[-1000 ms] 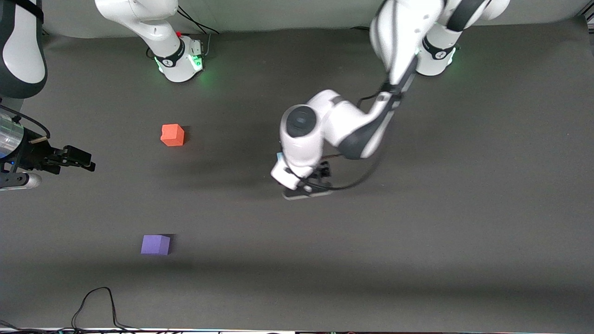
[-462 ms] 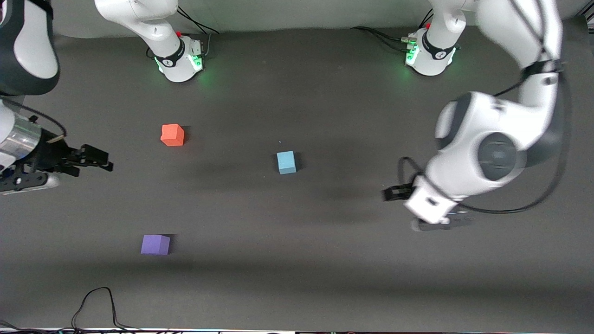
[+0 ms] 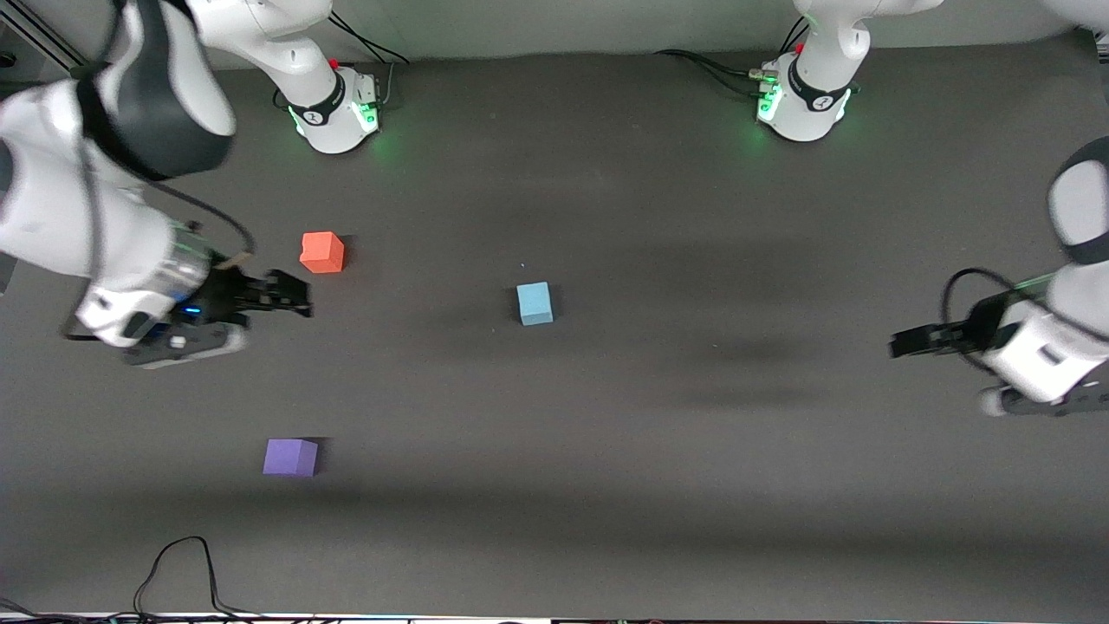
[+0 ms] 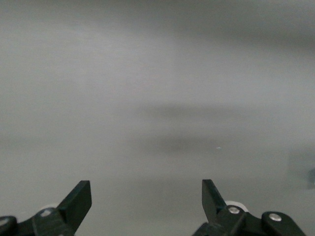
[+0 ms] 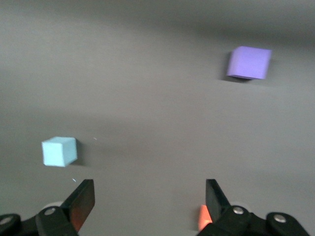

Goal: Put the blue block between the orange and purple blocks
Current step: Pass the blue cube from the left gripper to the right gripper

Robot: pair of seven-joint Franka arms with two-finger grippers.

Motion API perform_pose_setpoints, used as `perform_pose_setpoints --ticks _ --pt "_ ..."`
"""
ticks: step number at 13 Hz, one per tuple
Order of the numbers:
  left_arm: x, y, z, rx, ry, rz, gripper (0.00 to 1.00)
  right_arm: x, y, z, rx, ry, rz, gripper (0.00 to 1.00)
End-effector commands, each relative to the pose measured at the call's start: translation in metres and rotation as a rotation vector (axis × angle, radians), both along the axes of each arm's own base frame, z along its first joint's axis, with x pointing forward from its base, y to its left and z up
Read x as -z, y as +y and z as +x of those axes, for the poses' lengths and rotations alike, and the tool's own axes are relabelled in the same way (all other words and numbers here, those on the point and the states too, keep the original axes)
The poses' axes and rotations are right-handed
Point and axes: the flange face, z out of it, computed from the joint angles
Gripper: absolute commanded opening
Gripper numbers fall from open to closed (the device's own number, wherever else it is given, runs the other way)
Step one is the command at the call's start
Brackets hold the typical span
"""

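Observation:
The blue block [image 3: 535,303] sits alone near the middle of the table. The orange block [image 3: 321,252] and the purple block [image 3: 290,457] lie toward the right arm's end, the purple one nearer to the front camera. My right gripper [image 3: 293,295] is open and empty over bare table close beside the orange block. Its wrist view shows the blue block [image 5: 59,151], the purple block [image 5: 249,62] and a sliver of the orange block [image 5: 203,217] beside its open gripper [image 5: 147,196]. My left gripper [image 3: 905,341] is open and empty over bare table at the left arm's end; its wrist view shows the gripper [image 4: 146,199] over bare mat.
The dark grey table mat [image 3: 658,485] carries only the three blocks. A black cable [image 3: 178,563] loops at the mat's edge nearest the front camera, toward the right arm's end. The two arm bases [image 3: 333,108] stand along the table's edge farthest from the camera.
The left arm has pulled away from over the blue block to its own end of the table, leaving the block on the mat. The right gripper has moved in beside the orange block.

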Motion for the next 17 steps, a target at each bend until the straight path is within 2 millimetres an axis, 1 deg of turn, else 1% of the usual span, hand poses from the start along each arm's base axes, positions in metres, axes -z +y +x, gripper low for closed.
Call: perform_pose_setpoints --ticks 1,3,5,6,7,8,9,10,11,13,15,16,17 --pt "-0.026 0.008 -0.035 0.028 -0.027 0.068 1.0 0.031 0.082 -0.001 0.047 -0.005 0.004 1.0" --pt "-0.033 0.011 -0.049 0.029 -0.037 0.096 1.0 0.061 0.141 -0.017 0.046 0.007 -0.01 1.0" --pt "-0.038 0.012 -0.052 0.029 -0.053 0.104 1.0 0.094 0.186 -0.029 0.036 -0.009 -0.008 1.0" --pt "-0.042 0.013 -0.055 0.027 -0.058 0.105 1.0 0.11 0.204 -0.033 0.03 -0.026 -0.003 1.0" --pt "-0.044 0.012 -0.062 0.029 -0.061 0.107 1.0 0.129 0.217 -0.038 0.03 -0.033 -0.003 1.0" --pt "-0.047 0.012 -0.067 0.029 -0.068 0.113 1.0 0.149 0.231 -0.047 0.02 -0.036 -0.006 1.0" --pt "-0.05 0.011 -0.068 0.031 -0.07 0.113 1.0 0.168 0.241 -0.059 0.02 -0.034 -0.011 1.0" --pt "-0.052 0.011 -0.068 0.03 -0.076 0.113 1.0 0.187 0.246 -0.072 0.011 -0.03 -0.019 1.0" --pt "-0.056 0.011 -0.07 0.03 -0.069 0.113 1.0 0.202 0.251 -0.084 0.001 -0.034 -0.02 1.0" --pt "-0.061 0.009 -0.068 0.029 -0.081 0.102 1.0 0.233 0.257 -0.102 -0.003 -0.044 -0.022 1.0" --pt "-0.066 0.007 -0.065 0.031 -0.093 0.101 1.0 0.259 0.271 -0.121 -0.029 -0.051 -0.027 1.0" --pt "-0.066 0.014 -0.064 0.019 -0.097 0.102 1.0 0.27 0.276 -0.127 -0.035 -0.052 -0.03 1.0" --pt "-0.067 0.016 -0.063 0.015 -0.102 0.099 1.0 0.276 0.279 -0.13 -0.038 -0.049 -0.034 1.0"
